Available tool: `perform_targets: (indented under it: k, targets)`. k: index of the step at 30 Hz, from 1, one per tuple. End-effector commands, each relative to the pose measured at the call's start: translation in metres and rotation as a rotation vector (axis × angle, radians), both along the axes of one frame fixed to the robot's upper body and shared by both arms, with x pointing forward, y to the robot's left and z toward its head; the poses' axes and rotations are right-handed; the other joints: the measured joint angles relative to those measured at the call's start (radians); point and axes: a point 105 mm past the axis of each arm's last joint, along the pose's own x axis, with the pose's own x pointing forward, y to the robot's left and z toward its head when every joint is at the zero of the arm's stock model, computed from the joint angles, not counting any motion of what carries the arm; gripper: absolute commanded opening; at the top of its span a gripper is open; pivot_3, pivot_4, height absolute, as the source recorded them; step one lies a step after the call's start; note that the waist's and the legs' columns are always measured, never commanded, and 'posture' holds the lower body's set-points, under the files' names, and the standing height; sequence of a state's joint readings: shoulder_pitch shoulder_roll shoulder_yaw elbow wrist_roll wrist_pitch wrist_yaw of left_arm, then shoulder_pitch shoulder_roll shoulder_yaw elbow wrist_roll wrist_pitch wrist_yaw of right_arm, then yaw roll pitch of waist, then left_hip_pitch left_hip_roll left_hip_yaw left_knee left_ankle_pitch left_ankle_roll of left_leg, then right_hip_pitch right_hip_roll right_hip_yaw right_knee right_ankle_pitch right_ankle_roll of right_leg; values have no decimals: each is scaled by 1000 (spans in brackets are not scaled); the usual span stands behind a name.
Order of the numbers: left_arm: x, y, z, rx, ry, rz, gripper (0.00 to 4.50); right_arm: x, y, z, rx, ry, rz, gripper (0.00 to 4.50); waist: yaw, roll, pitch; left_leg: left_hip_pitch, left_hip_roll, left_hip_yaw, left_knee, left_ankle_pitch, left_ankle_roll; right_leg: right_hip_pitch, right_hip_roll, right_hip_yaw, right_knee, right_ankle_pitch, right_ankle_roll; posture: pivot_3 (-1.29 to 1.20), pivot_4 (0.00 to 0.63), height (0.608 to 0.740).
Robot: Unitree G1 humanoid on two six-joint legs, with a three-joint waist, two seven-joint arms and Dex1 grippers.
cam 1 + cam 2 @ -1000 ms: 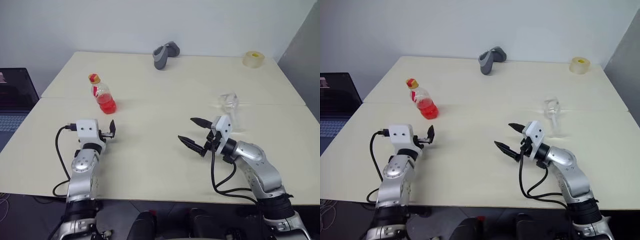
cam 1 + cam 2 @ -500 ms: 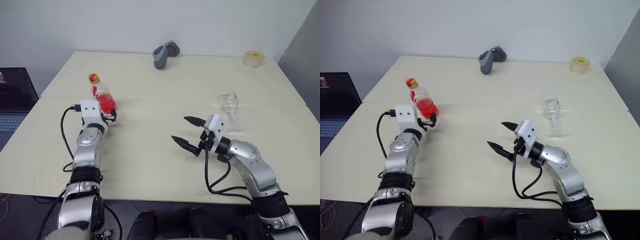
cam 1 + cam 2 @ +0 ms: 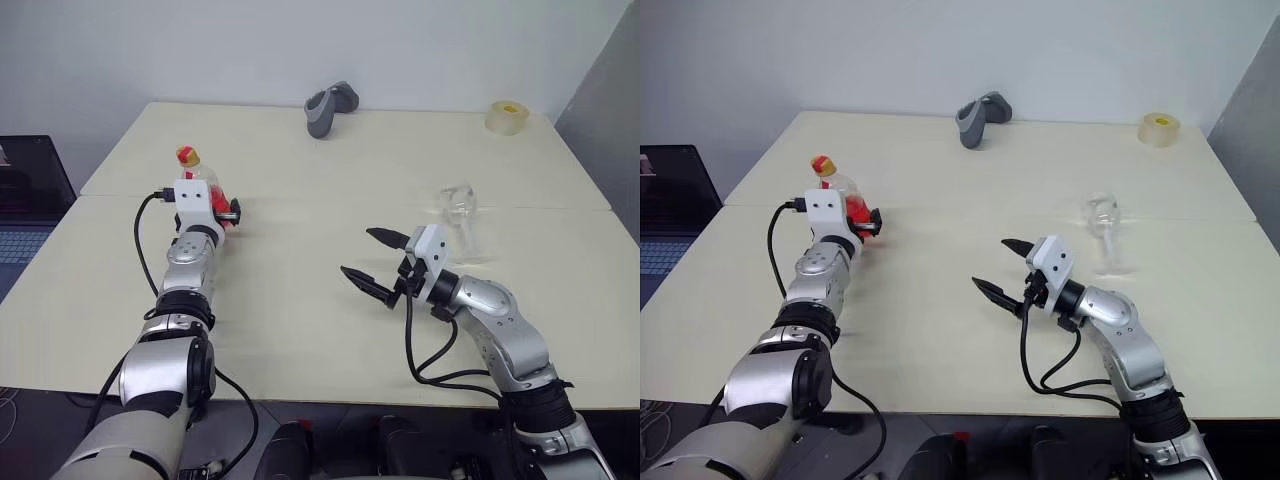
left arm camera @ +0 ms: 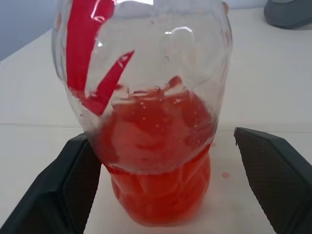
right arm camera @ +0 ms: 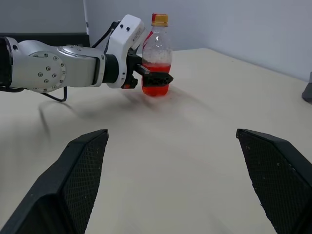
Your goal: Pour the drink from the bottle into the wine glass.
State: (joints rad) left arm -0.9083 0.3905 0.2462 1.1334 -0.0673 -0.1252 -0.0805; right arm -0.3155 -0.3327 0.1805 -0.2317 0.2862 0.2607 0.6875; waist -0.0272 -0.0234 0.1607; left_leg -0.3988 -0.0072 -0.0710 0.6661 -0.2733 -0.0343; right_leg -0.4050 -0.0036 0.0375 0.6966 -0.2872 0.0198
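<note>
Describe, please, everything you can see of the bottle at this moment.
The bottle is small, clear plastic, with a bulbous lower body, narrow neck, red-and-white label and yellow-red cap, standing upright on the table's left side. The drink, red-orange, fills only its lower part. The open left hand has its fingers either side of the body, not yet closed.

A pale cream bench (image 3: 330,320) with a seam running across its middle. At its far edge lies a grey curved object (image 3: 330,107), tipped on its side. In the far right corner sits a roll of yellowish tape (image 3: 508,116). Off the left side, an open laptop (image 3: 30,200)
</note>
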Motion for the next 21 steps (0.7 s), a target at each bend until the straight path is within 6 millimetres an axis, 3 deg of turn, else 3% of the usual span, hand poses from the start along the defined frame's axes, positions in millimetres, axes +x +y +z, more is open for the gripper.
perform_targets:
  k: [1,5,8,12,15,21]
  targets:
    - [4,7,22,-10,-65,25,4488,-3,1,11,13,-57,0,4500,0,0,0,0,0,0,0,0,0,0,0,0,0,0,0,0,150,740]
    - [7,8,27,-22,-68,31,4488,-2,1,13,16,-63,-8,4500,-1,0,0,0,0,0,0,0,0,0,0,0,0,0,0,0,150,740]
    - [8,8,31,-21,-74,29,3897,-1,2,14,21,-68,-14,4500,-1,0,0,0,0,0,0,0,0,0,0,0,0,0,0,0,150,740]
    - [9,7,38,-8,-92,0,2728,-2,3,14,23,-70,-17,4500,-2,0,0,0,0,0,0,0,0,0,0,0,0,0,0,0,150,740]
    - [10,-1,45,41,-124,-69,2204,-2,2,16,24,-74,-23,4500,-1,0,0,0,0,0,0,0,-1,0,0,0,0,0,0,0,150,740]
    - [6,-28,50,130,-190,-254,1957,-8,-4,24,55,-55,-22,4500,-1,0,0,-1,0,0,0,2,-3,-1,0,0,0,0,0,0,150,740]
